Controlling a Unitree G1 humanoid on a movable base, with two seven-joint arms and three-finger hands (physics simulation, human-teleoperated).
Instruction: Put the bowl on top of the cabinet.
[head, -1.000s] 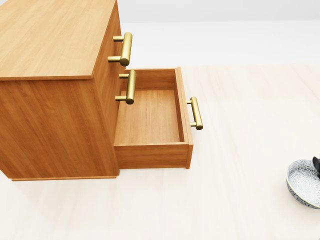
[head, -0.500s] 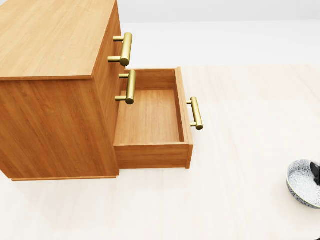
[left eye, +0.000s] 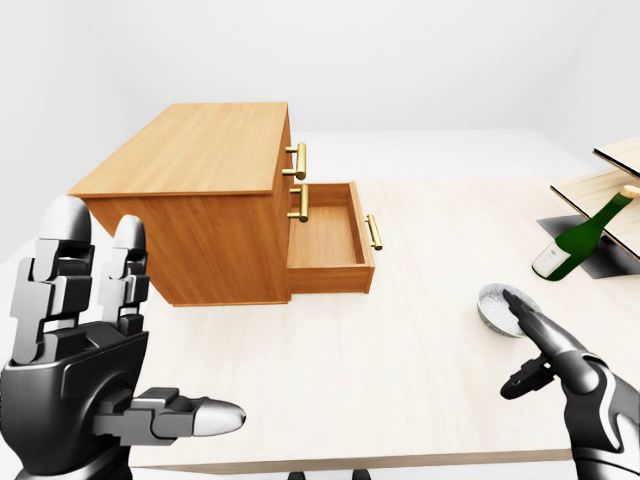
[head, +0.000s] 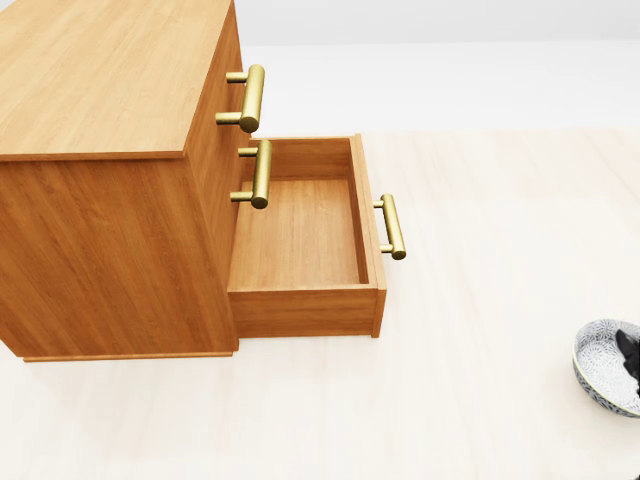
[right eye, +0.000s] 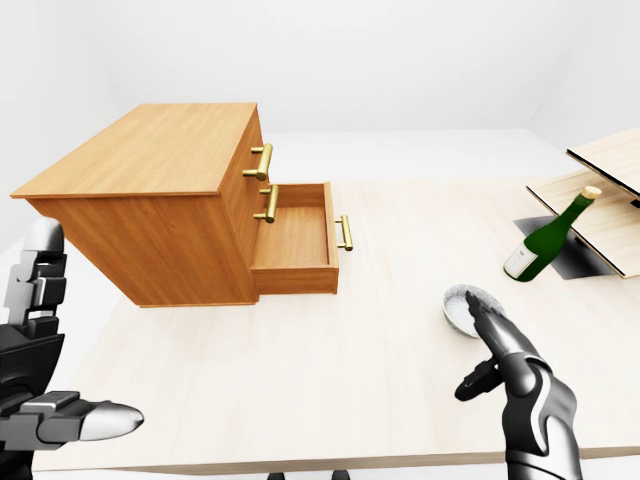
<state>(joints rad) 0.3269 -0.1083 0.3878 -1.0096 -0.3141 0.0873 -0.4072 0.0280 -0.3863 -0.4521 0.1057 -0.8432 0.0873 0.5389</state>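
Bright, even, soft light fills these crisp renders; the cabinet shows a paler top above its darker camera-facing side; shadows stay faint.

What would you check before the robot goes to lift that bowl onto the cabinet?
1. Bowl upright on the table: ok.
2. Right hand gripping bowl: not ok; one finger lies over the rim, hand open.
3. Cabinet top free of things: ok.
4. Open drawer clear of the likely path: cannot tell.
5. Left hand open, away from bowl: ok.
6. Bottle apart from bowl: ok.
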